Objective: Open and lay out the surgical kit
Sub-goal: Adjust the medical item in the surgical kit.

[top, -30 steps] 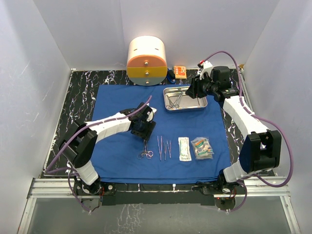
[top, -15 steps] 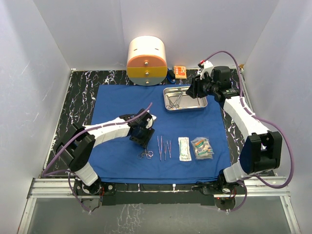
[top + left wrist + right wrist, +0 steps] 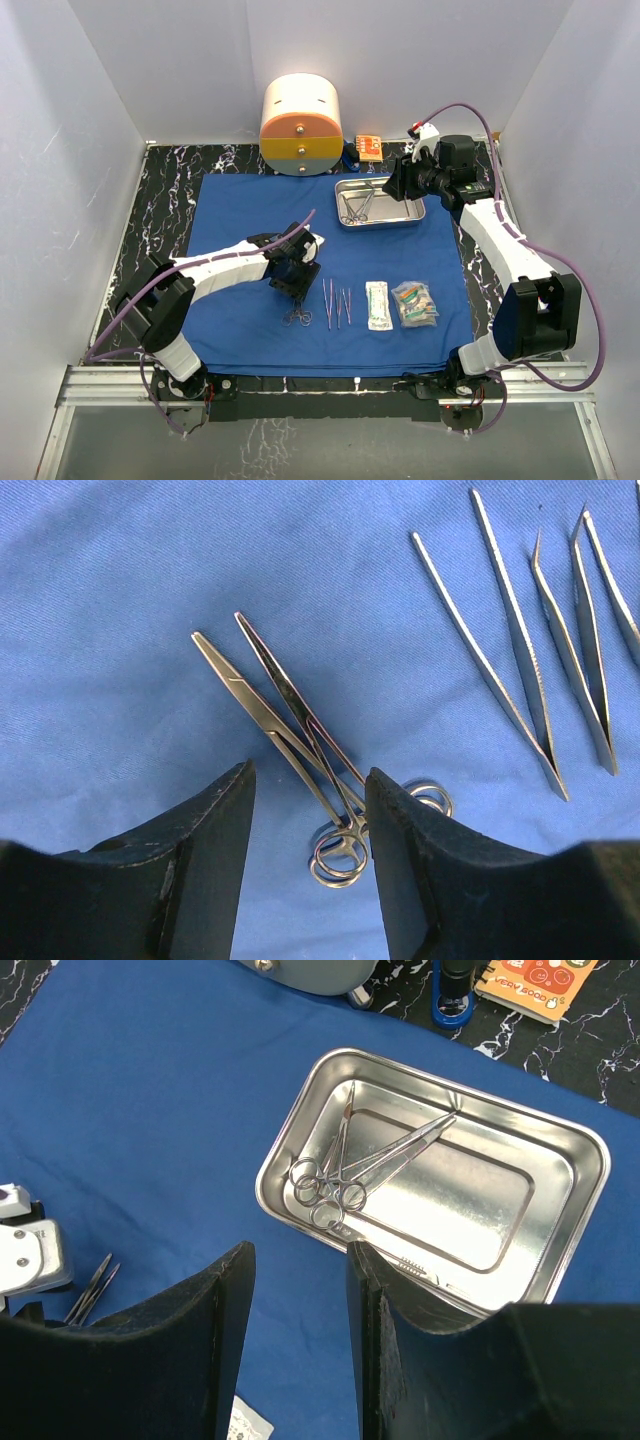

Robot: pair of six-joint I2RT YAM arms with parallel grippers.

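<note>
Royal-blue cloth (image 3: 240, 210) is spread flat over most of the black marbled table (image 3: 165, 190), and the kit's pieces sit on it in a loose row.

Left of centre, the left gripper (image 3: 292, 283) hangs low over the cloth. In its wrist view, the left gripper (image 3: 308, 780) has its jaws moderately apart with nothing clamped between them. Two pairs of ring-handled forceps (image 3: 290, 720) lie on the cloth just under that gap, with their rings near the bottom of the frame and their tips pointing to the upper left (whether a finger touches them, I cannot tell).

At the back, above centre, stands a round cream-and-orange container (image 3: 300, 125).

Just right of the forceps lie the slim tweezers (image 3: 337, 300), side by side. Next come two clear packets, one narrow (image 3: 377, 305) and one crumpled with coloured contents (image 3: 415, 303). A small orange notebook (image 3: 368, 146) sits off the cloth at the back edge.

In the upper right of the cloth is the steel tray (image 3: 412, 218), with two crossed ring-handled instruments (image 3: 350, 1175) in its left half.

The right gripper (image 3: 395, 185) hovers above the tray with its jaws parted and nothing in them.
</note>
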